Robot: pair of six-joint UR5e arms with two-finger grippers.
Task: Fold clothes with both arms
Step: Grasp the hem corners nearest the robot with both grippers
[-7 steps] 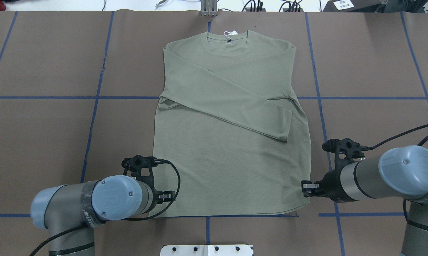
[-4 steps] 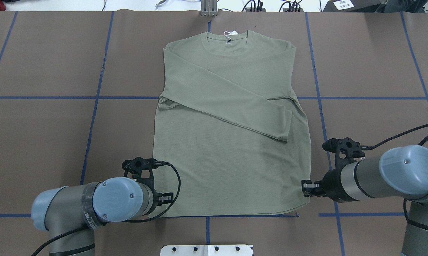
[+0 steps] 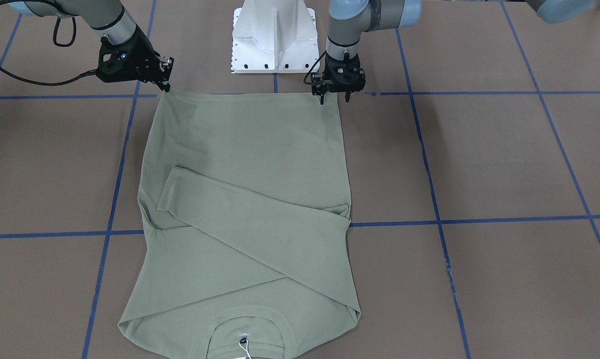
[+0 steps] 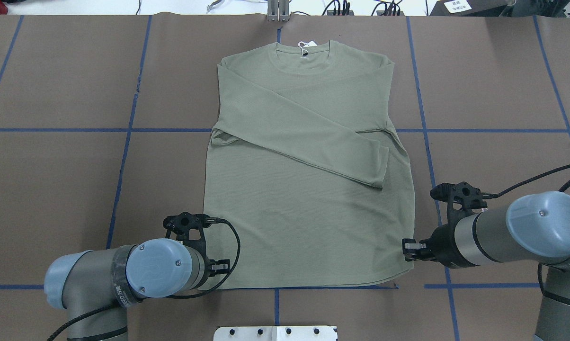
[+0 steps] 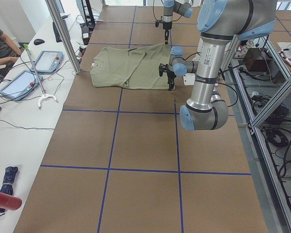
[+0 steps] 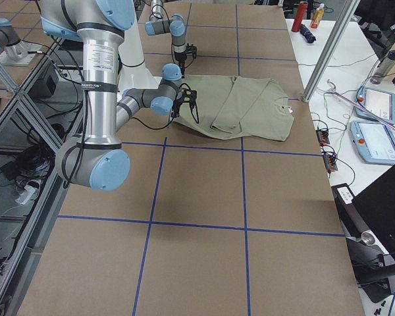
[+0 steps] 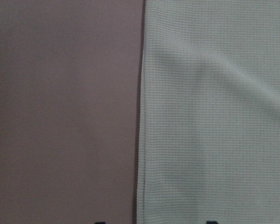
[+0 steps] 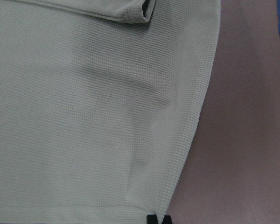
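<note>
Shirt (image 4: 308,227) lies flat, except for the hem corner held up by the right gripper, in the middle of the brown table (image 4: 67,189), collar on the side away from the robot and hem towards its base. Both sleeves are folded across the chest. The upper sleeve (image 4: 313,139) runs slantwise and covers most of the other one. The front-facing view cuts off part of the collar and most of the white tag (image 4: 306,46). From overhead, the left arm's wrist hides its own fingers, and each wrist camera catches only dark fingertips at its bottom edge (the cloth looks pale and washed out there). The left gripper (image 3: 335,98) stands spread wide at the hem corner on the robot's left, one finger over cloth and one over bare table, with the shirt's side edge running between them. Whether the tips touch down I cannot tell. The right gripper (image 8: 158,219) is pinched almost closed on the shirt's edge at the opposite hem corner, where the knit puckers towards its tips
</note>
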